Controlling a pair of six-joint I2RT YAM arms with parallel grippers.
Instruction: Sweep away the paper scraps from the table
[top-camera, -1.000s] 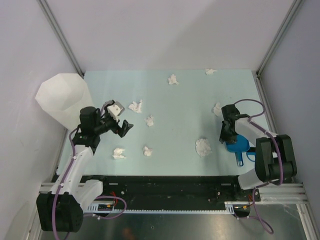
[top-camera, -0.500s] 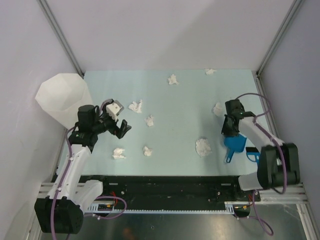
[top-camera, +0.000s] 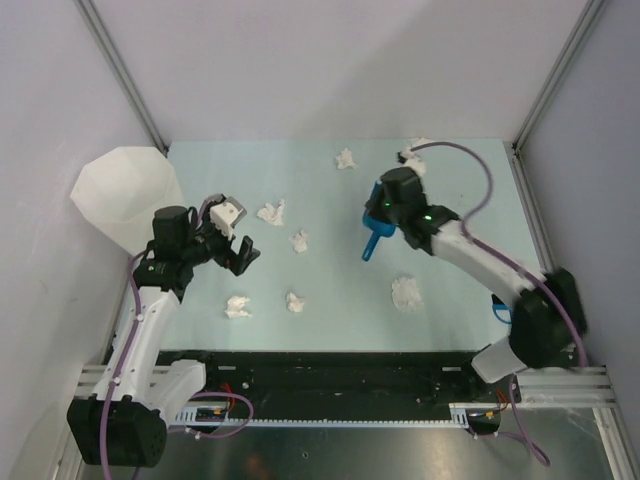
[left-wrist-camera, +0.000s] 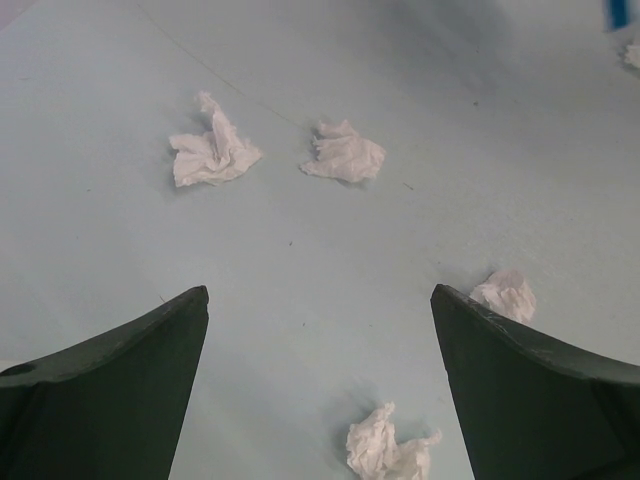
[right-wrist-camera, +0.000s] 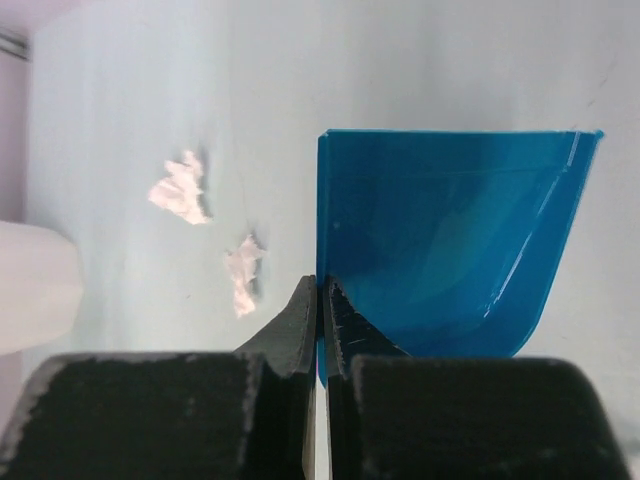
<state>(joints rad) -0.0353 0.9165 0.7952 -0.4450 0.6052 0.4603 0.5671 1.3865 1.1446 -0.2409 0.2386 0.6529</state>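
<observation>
Several white paper scraps lie on the mint-green table (top-camera: 330, 270): two near the left gripper (top-camera: 271, 212) (top-camera: 299, 241), two at the front left (top-camera: 238, 307) (top-camera: 294, 301), one at the front middle (top-camera: 406, 293), and a few at the back (top-camera: 346, 158). My left gripper (top-camera: 240, 248) is open and empty above the left part of the table, with scraps ahead of and below it in its wrist view (left-wrist-camera: 213, 155) (left-wrist-camera: 390, 450). My right gripper (top-camera: 380, 210) is shut on the side wall of a blue dustpan (right-wrist-camera: 450, 240), held over the middle back of the table.
A tall white faceted bin (top-camera: 125, 195) stands at the table's left edge. Another blue object (top-camera: 500, 312) lies partly hidden behind the right arm at the front right. Grey walls and metal rails border the table.
The right arm has swung from the table's right side to the middle back, carrying the blue dustpan. The left arm has hardly moved.
</observation>
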